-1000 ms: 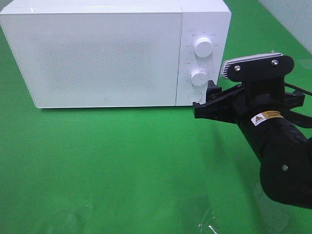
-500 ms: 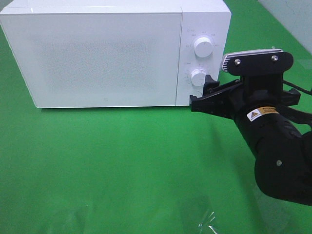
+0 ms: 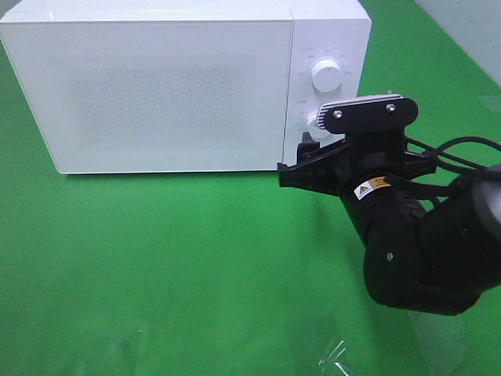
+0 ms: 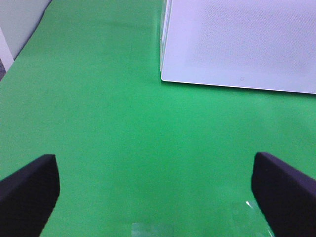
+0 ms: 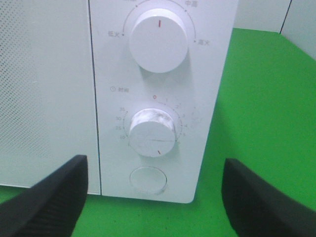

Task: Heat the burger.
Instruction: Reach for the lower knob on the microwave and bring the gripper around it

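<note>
At the left of the scene, your left gripper [image 4: 158,192] is hanging over the green cloth [image 4: 98,113]. Its fingers [image 4: 29,190] are standing wide apart and holding nothing, and it is facing the near left corner of the white microwave [image 3: 168,94]. Moving right, the microwave's door [image 3: 149,98] is sitting fully closed. Its frosted front is hiding whatever is inside, so you cannot tell what the oven is holding. The burger is not showing in any view; it may be behind that door, but that is only a guess. Further right is the control panel [image 5: 163,89]. It is showing an upper knob [image 5: 158,40], a timer knob [image 5: 153,132] with its red mark turned to the side opposite the zero, and a round button [image 5: 146,179] nearest the cloth. Your right gripper [image 3: 301,160] is standing just in front of this panel, with its jaws spread wide and gripping nothing. Over the last second it has been sliding left across the panel, from beside the microwave's right edge to in front of the timer knob and button. This probably means you are lining up on the controls, with the heating itself not yet confirmed.
</note>
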{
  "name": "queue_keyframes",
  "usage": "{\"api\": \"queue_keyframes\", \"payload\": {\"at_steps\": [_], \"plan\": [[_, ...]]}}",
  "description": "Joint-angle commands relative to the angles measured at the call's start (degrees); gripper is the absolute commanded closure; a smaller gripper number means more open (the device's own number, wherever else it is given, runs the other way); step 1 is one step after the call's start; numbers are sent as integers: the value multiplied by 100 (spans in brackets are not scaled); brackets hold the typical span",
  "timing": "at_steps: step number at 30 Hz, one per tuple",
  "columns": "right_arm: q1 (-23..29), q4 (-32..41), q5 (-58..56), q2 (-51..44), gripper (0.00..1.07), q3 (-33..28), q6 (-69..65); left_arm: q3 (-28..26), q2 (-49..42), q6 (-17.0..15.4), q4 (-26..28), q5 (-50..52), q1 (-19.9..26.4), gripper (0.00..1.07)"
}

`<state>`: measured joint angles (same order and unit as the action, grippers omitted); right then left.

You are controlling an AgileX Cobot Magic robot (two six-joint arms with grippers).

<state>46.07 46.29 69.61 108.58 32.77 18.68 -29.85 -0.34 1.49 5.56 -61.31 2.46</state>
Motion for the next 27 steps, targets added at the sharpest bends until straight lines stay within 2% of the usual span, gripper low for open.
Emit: {"api": "queue_keyframes", "payload": {"at_steps": [1, 8, 18, 27], "plan": [[-206, -355, 390, 172, 32, 281, -57, 17, -126, -11, 11, 6, 11, 9], [-481, -613, 132, 350, 32, 647, -69, 17, -126, -11, 11, 6, 11, 9], [-493, -613, 132, 768, 32, 997, -206, 17, -126, -11, 11, 6, 11, 9], [-710, -642, -6, 1077, 32, 1352, -246, 17, -126, -11, 11, 6, 11, 9]]}}
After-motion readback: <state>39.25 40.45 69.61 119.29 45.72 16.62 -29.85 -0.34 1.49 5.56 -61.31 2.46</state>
